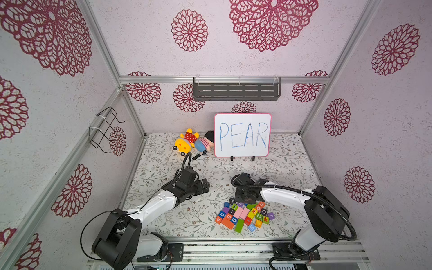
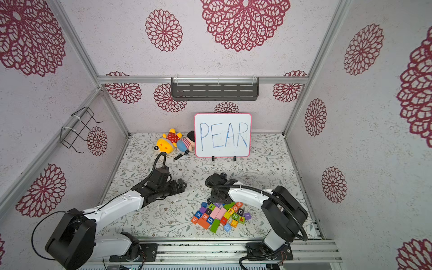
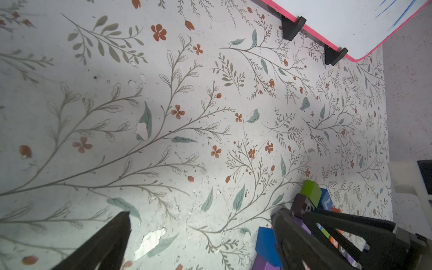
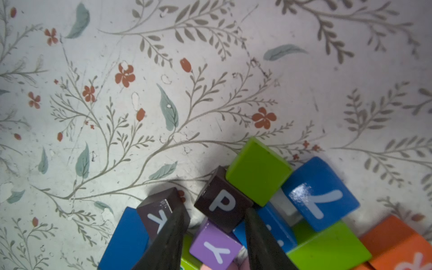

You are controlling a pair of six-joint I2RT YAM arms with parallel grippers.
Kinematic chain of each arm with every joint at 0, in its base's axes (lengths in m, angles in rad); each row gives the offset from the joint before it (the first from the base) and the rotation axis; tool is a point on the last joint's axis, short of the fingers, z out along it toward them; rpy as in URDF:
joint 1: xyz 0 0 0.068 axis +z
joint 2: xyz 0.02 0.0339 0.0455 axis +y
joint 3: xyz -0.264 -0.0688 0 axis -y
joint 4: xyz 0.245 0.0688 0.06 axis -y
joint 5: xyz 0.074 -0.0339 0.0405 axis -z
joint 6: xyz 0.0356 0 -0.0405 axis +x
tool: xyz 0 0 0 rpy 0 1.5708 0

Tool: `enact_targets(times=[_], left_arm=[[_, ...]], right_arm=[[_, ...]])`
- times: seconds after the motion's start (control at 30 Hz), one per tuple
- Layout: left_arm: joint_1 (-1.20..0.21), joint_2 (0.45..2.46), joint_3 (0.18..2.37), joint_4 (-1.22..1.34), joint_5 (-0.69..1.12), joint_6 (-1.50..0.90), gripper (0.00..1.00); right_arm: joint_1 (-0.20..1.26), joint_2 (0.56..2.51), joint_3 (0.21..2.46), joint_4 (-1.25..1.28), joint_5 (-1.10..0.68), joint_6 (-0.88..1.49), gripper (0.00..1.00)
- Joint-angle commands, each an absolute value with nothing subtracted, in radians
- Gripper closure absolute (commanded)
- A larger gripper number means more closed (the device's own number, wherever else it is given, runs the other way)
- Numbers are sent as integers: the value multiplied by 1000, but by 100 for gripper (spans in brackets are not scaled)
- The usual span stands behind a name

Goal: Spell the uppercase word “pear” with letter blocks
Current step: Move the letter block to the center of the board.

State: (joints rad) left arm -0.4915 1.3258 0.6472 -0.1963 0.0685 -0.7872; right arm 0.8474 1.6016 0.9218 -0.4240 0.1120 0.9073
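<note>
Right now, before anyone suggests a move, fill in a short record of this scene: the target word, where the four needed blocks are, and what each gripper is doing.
Target word: PEAR, in blue on the whiteboard
Blocks: all in one pile on the robot's side of the table; none laid out yet
P block: black, at the pile's far edge
E block: yellow, mid-pile
A block: orange, at the pile's edge
R block: orange-red, beside the right arm
Left gripper: open, empty, over bare table
Right gripper: jaws either side of the P block; grip cannot be told

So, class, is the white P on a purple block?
No: the right wrist view shows the P on a black block; the purple block bears a Y.
</note>
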Motion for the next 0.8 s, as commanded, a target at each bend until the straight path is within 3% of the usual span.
enact_targets(times=[0.0, 0.47, 0.77], left_arm=[[-485, 1348, 652, -157, 79, -819, 2], [-488, 1370, 647, -128, 79, -835, 2], [-488, 1376, 646, -108, 84, -837, 2]], right_arm=[[853, 1627, 943, -439, 141, 876, 54], [851, 1647, 984, -454, 157, 850, 55], [849, 1667, 1014, -454, 162, 854, 49]])
